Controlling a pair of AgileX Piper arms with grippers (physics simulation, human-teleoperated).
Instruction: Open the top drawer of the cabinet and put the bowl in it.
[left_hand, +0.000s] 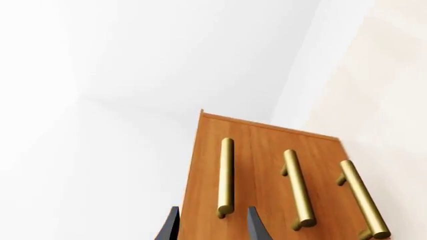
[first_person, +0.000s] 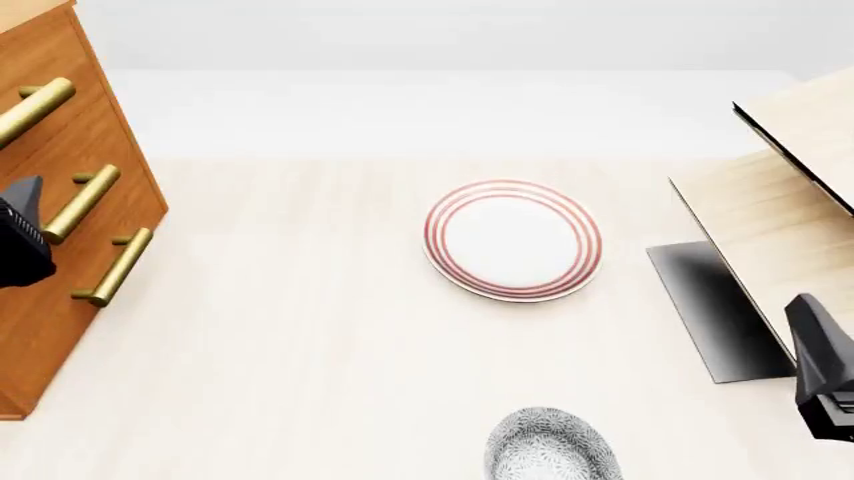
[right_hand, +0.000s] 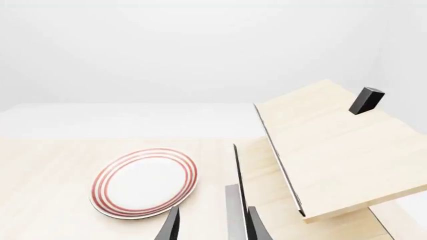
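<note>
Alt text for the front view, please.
A red-ringed white plate sits mid-table, the speckled bowl at the near edge. The orange-brown cabinet, drawers shut, stands left; a pale wood structure stands right.

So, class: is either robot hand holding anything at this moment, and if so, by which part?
Nothing is held. The left hand is open, facing a brass bar handle without touching; the right hand is open and empty.

Pale wood table (first_person: 307, 350), white walls (evenly lit)
</note>
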